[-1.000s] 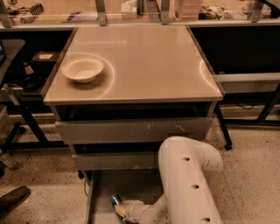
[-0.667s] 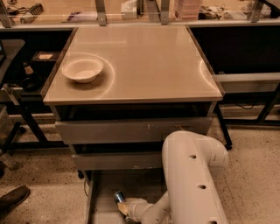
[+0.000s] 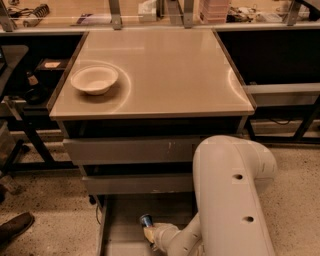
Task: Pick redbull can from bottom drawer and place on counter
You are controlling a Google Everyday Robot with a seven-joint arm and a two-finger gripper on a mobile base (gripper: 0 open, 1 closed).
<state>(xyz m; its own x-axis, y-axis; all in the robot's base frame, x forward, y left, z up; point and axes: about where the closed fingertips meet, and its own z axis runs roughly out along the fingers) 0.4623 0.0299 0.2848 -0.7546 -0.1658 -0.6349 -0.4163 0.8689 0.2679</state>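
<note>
The redbull can (image 3: 146, 220), small, blue and silver, is in the open bottom drawer (image 3: 122, 235) at the foot of the cabinet. My gripper (image 3: 150, 231) reaches down into the drawer, shut on the can, and holds it just above the grey floor. My white arm (image 3: 232, 200) covers the drawer's right half. The beige counter (image 3: 165, 70) lies above, with a thin metal edge.
A white bowl (image 3: 95, 79) sits on the counter's left side. Two shut grey drawer fronts (image 3: 130, 150) sit between the counter and the open drawer. A cluttered bench (image 3: 150, 10) runs behind. A shoe (image 3: 15, 227) is on the floor at the left.
The gripper and the can have moved together to the right and a little up within the drawer. The arm's upper part has shifted right. The bowl has not moved.
</note>
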